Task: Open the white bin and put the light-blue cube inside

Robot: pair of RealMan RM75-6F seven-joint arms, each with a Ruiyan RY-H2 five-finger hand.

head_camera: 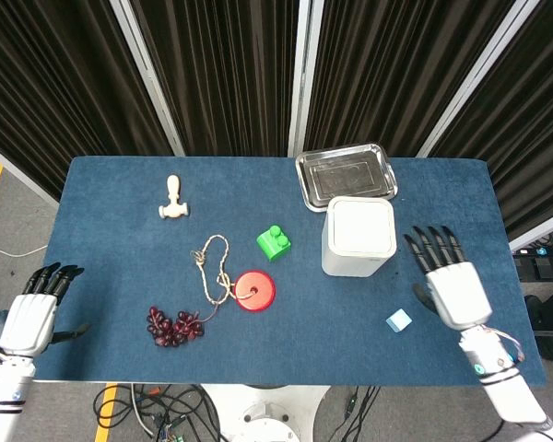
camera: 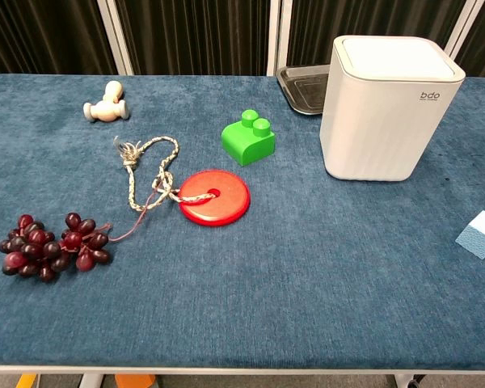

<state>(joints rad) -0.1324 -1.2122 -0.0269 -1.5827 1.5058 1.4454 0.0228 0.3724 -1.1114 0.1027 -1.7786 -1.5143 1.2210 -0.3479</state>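
Observation:
The white bin (head_camera: pixel 358 237) (camera: pixel 390 107) stands right of the table's middle with its lid closed. The light-blue cube (head_camera: pixel 398 320) (camera: pixel 479 234) lies on the blue cloth near the front edge, below and right of the bin. My right hand (head_camera: pixel 448 279) hovers over the table just right of the bin and above the cube, fingers spread and holding nothing. My left hand (head_camera: pixel 37 313) hangs off the table's front-left corner, fingers apart and empty. Neither hand shows in the chest view.
A steel tray (head_camera: pixel 346 175) sits behind the bin. A green block (head_camera: pixel 274 242), a red disc (head_camera: pixel 254 290) with a rope loop (head_camera: pixel 212 262), dark grapes (head_camera: pixel 173 325) and a cream wooden peg (head_camera: pixel 173 199) lie across the left and middle.

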